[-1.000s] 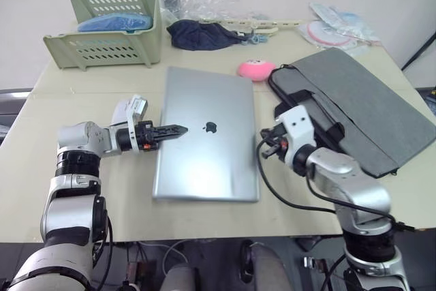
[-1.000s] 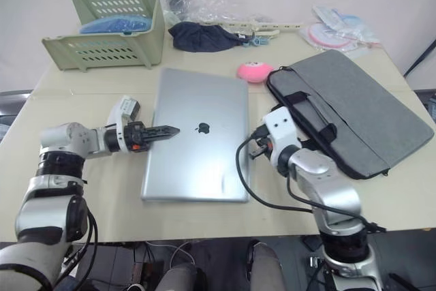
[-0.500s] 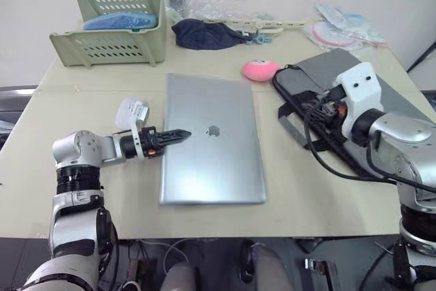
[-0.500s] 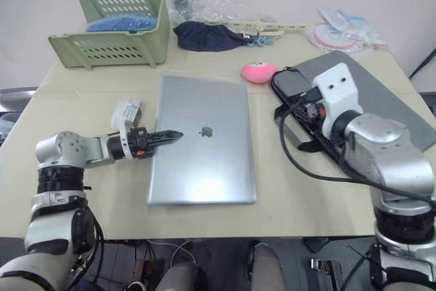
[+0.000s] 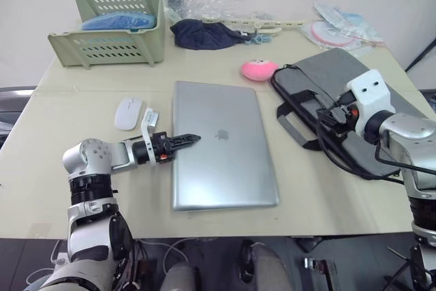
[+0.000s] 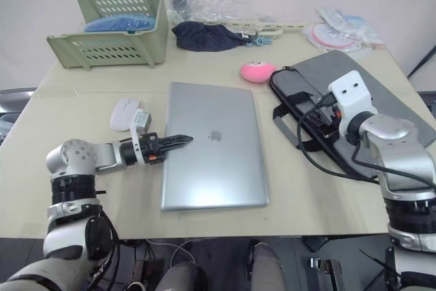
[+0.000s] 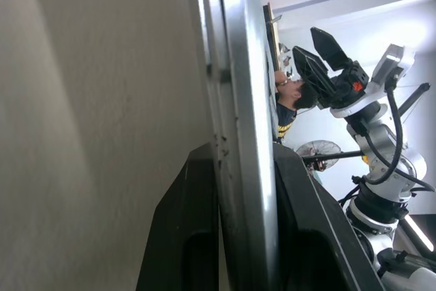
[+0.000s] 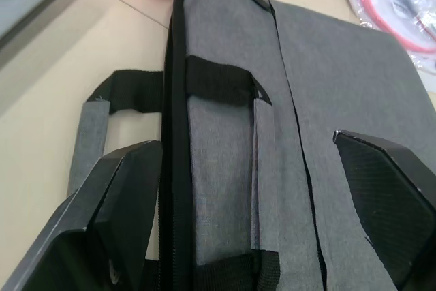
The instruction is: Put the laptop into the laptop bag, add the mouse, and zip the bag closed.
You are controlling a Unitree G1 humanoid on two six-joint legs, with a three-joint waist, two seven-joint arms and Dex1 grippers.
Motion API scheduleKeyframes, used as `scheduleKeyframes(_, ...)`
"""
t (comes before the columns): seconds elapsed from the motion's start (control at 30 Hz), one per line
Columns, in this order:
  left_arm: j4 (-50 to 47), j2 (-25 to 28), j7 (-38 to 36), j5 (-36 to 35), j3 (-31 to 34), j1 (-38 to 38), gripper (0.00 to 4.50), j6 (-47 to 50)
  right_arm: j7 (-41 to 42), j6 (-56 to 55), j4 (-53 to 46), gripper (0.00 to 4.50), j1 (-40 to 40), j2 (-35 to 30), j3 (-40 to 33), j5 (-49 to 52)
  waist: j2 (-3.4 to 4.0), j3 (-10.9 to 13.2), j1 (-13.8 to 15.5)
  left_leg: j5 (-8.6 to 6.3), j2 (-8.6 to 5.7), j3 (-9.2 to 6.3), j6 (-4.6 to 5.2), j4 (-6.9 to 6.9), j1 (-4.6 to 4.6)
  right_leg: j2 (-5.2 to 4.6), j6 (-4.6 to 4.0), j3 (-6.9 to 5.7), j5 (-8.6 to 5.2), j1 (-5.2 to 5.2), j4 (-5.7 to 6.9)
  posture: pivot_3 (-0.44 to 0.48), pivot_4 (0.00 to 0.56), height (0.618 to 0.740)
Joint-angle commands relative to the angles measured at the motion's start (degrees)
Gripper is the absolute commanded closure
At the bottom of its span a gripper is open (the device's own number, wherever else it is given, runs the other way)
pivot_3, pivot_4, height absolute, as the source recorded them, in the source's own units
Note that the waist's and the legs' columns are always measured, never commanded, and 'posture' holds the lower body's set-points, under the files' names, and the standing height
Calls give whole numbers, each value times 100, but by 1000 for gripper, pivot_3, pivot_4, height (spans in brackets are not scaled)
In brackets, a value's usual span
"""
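Note:
The silver laptop (image 5: 225, 144) lies closed and flat mid-table. My left gripper (image 5: 190, 139) is shut on its left edge; in the left wrist view the edge (image 7: 235, 100) runs between the two black fingers (image 7: 197, 223). The white mouse (image 5: 128, 112) rests on the table just beyond my left forearm. To the right lies the grey laptop bag (image 5: 320, 76), its black handles (image 8: 218, 80) towards the laptop. My right gripper (image 8: 245, 155) hovers open over the bag's handle side, with nothing between its fingers.
A pink plush (image 5: 259, 69) sits between laptop and bag at the back. Further back are a green basket (image 5: 109, 25), a dark navy cloth bundle (image 5: 201, 34) and plastic packets (image 5: 340, 28). The table's front edge (image 5: 225, 226) runs just below the laptop.
My right gripper stayed open and its arm swung right, up over the bag. The left gripper has kept its hold on the laptop's edge.

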Motion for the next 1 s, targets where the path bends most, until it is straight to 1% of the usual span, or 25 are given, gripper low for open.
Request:
scheduleKeyframes(0.03,-860,-316,535,-270,482,70,3990,265,341,-647,557,99,-291,-10,158,-117,0,0,17,0,0,-2,0,1,2,-1,0,-1,0,0,0,0,150,740)
scheduleKeyframes(0.27,-1277,-654,1035,-399,861,285,3990,497,650,-1086,1238,99,-580,166,439,-172,-1,1,7,0,2,-2,0,7,0,-1,3,0,2,0,0,0,150,740)
scheduleKeyframes(0.47,-1405,-759,1232,-498,935,329,3990,548,764,-1711,2113,99,-601,242,625,-366,-1,0,12,0,2,-3,0,9,0,-1,3,0,2,1,0,0,150,740)
scheduleKeyframes(0.63,-1454,-760,1290,-543,888,367,3990,547,781,-2129,2877,99,-748,224,642,-531,-1,0,7,0,2,-3,0,10,0,-1,3,-1,2,1,0,0,150,740)
scheduleKeyframes(1.0,-1530,-828,1398,-647,883,429,3990,521,894,-2486,3397,99,-927,245,624,-695,-1,0,9,0,2,-3,0,12,-1,-2,3,1,2,1,0,0,150,740)
